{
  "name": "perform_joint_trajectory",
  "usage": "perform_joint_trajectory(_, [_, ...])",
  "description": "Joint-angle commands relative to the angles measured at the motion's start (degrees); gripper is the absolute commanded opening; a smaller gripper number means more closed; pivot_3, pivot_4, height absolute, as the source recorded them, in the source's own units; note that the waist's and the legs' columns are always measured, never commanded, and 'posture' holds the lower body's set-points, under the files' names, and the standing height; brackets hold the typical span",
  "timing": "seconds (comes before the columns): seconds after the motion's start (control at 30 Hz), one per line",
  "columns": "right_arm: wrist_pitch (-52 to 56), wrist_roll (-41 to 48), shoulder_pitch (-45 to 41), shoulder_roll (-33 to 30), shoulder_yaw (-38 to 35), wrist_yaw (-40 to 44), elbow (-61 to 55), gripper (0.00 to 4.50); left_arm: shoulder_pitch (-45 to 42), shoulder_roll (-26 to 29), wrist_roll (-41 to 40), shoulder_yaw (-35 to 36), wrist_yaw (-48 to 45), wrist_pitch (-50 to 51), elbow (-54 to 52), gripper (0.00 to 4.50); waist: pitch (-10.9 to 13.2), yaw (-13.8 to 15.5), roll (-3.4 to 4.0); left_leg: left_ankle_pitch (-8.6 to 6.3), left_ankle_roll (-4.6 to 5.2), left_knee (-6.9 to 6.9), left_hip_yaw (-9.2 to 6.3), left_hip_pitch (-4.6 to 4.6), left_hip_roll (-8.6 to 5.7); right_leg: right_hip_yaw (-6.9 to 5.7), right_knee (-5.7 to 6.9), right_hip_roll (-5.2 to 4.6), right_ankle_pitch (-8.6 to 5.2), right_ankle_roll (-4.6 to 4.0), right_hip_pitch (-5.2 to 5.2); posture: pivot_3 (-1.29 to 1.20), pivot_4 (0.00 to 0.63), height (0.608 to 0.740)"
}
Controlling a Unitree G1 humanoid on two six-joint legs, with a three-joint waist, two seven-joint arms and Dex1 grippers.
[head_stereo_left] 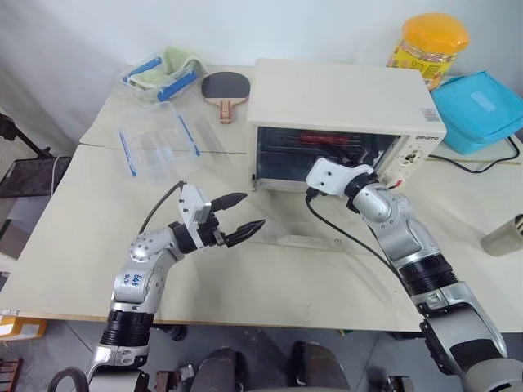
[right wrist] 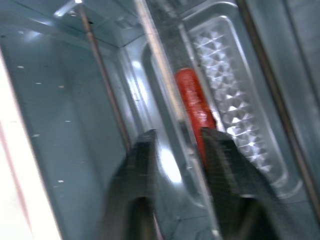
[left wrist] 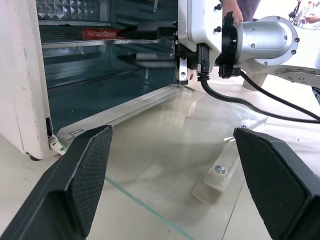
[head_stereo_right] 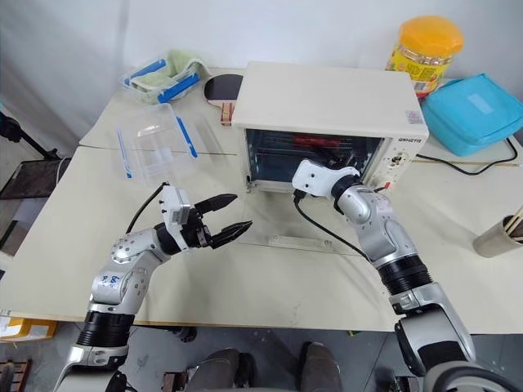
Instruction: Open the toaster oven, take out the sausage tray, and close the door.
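Nearest, the left gripper [head_stereo_left: 238, 219] hangs with its black textured fingers spread wide, holding nothing, above the lowered clear glass door [left wrist: 190, 150] with its cream bar handle. Beyond, the right gripper [right wrist: 175, 150] is closing on the rim of the shiny metal sausage tray [right wrist: 230, 100] inside the boxy cream-white toaster oven [head_stereo_left: 343, 102]. A thin-edge grip could slip, tilting the tray and rolling the red sausage [right wrist: 192, 97] off.

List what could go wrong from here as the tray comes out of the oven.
1. The right gripper is closing on only the front rim of the sausage tray; the tray could tip, and the sausage may roll off.
2. The door lies open flat under the right arm, so the tray or arm could knock its glass.
3. The open left gripper hovers beside the door and could get in the way.
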Motion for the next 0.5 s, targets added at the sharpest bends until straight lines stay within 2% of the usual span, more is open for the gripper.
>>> perform_joint_trajectory(0.03, [-0.35,-0.66,-1.04,0.91,-0.23,-1.03,1.16,0.03,-1.81,-0.19,-1.02,0.28,-0.01,-0.98,-0.70,4.09,0.00,-0.18,0.00,0.00,-0.01,0.00,-0.01,0.00,0.01,-0.01,0.00,0.02,0.00,0.00,0.00,0.00,0.150,0.740])
perform_joint_trajectory(0.23, [-0.93,-2.27,-3.08,2.02,-0.56,-1.98,4.18,0.01,-7.03,-1.07,-0.61,-0.23,-0.75,-1.73,3.70,4.09,-0.01,-0.85,-0.02,0.04,-0.06,0.06,-0.02,0.02,0.01,-0.01,0.03,0.02,0.00,0.00,0.07,0.00,0.150,0.740])
perform_joint_trajectory(0.5, [-2.60,-4.01,-5.29,3.07,-0.33,-3.45,6.53,0.01,-17.24,-3.09,0.55,-0.58,-2.57,-5.86,14.67,4.09,-0.01,-0.95,-0.02,0.07,-0.08,0.06,-0.01,0.04,0.01,0.01,0.08,0.03,0.00,0.00,0.05,0.00,0.150,0.740])
